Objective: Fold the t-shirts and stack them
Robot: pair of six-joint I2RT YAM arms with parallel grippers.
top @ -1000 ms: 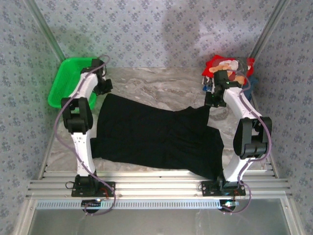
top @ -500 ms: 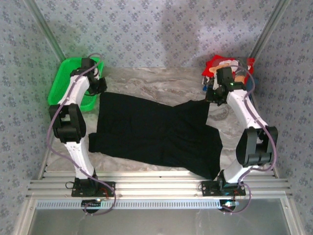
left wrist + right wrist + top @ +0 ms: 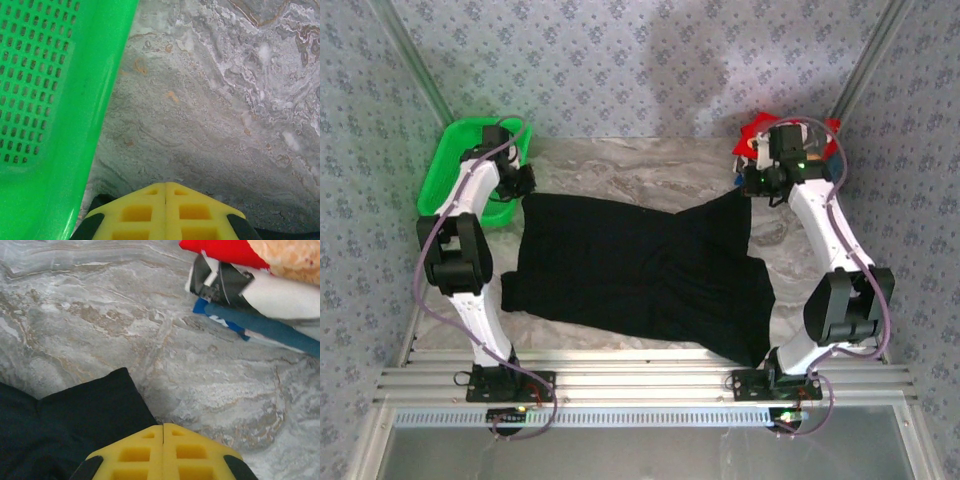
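A plain black t-shirt (image 3: 630, 265) lies spread over the marble table. My left gripper (image 3: 523, 188) is shut on its far left corner, beside the green basket. In the left wrist view the yellow fingertips (image 3: 165, 184) are pressed together, with a bit of black cloth (image 3: 97, 201) under them. My right gripper (image 3: 752, 190) is shut on the shirt's far right corner. In the right wrist view its jaws (image 3: 163, 426) are closed, and the black cloth (image 3: 75, 425) runs off to the left. The folded t-shirts (image 3: 785, 135) are stacked at the far right, with red (image 3: 225, 247), white (image 3: 280, 295) and blue (image 3: 265, 327) layers.
A green mesh basket (image 3: 455, 165) stands at the far left corner, its wall (image 3: 45, 100) close beside my left gripper. Bare marble table (image 3: 650, 170) lies between the two grippers at the back. A metal frame rail (image 3: 640, 380) borders the near edge.
The right gripper has moved toward the far side, the left slightly outward toward the basket. The shirt's far corners went with them, and its far edge is stretched flatter and wider.
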